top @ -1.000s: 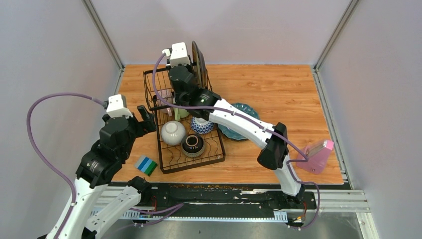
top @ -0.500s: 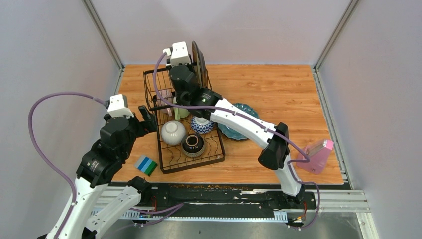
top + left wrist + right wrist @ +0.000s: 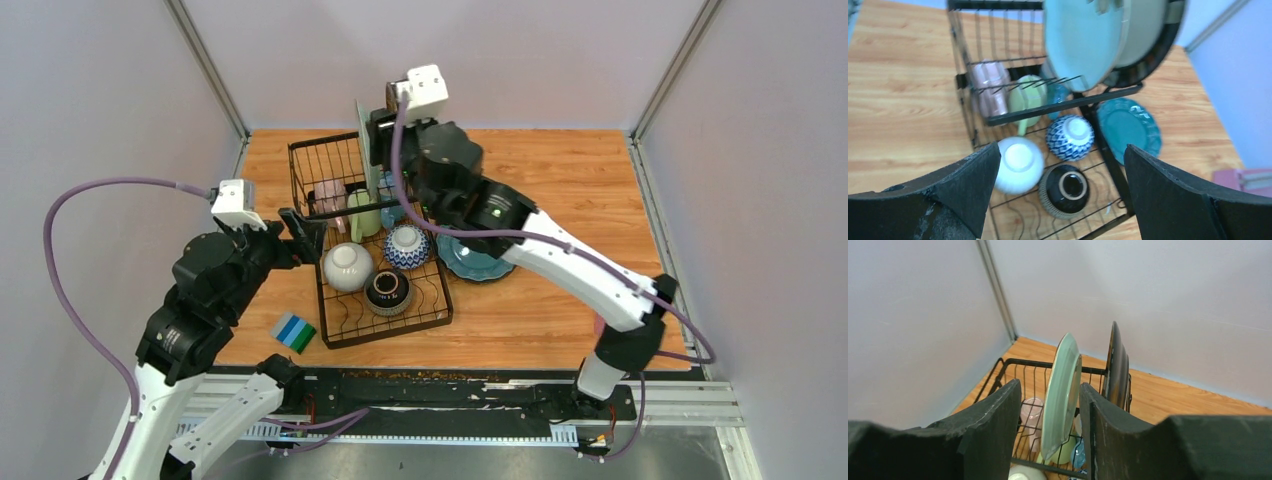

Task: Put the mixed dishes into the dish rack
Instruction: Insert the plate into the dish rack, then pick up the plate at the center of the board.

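Pale green plate [image 3: 1062,395], still gripped in the dish rack [image 3: 322,143] a second ago, now stands on edge in its taller end beside the black-rimmed plate [image 3: 1115,365], right gripper [image 3: 1049,390] fingers newly parted off its rim and empty, left gripper [image 3: 1062,146] wide open left of the rack: one more dish loaded

I can see a blue-green striped sponge block [image 3: 294,333] on the wood-grain tabletop [image 3: 560,170] — on the base side of the left fingers [image 3: 958,195], apart from them. Past that pair's right-hand finger sits a pink plastic container [image 3: 1245,179] — partly cropped.
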